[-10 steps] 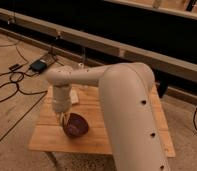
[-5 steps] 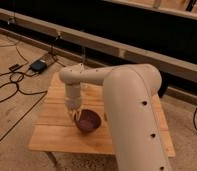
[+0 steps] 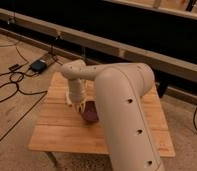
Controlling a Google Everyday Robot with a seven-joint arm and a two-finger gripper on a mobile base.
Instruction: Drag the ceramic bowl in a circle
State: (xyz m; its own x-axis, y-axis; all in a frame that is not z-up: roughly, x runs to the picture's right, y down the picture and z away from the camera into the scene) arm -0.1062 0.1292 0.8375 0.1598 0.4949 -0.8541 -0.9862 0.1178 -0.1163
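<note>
My arm [image 3: 123, 107] bends over the table [image 3: 62, 131], wrist pointing down at a slant. My claw [image 3: 81, 107] touches the bowl's [image 3: 91, 112] left rim; the bowl sits just right of it.

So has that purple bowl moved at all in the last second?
Yes. The bowl, with the gripper at its rim, has slid right across the wooden table, toward its middle.

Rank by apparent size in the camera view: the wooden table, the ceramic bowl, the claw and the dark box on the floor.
1. wooden table
2. ceramic bowl, partly hidden by the arm
3. claw, at the bowl's left rim
4. dark box, though it sits farther away, so its rank is unsure
</note>
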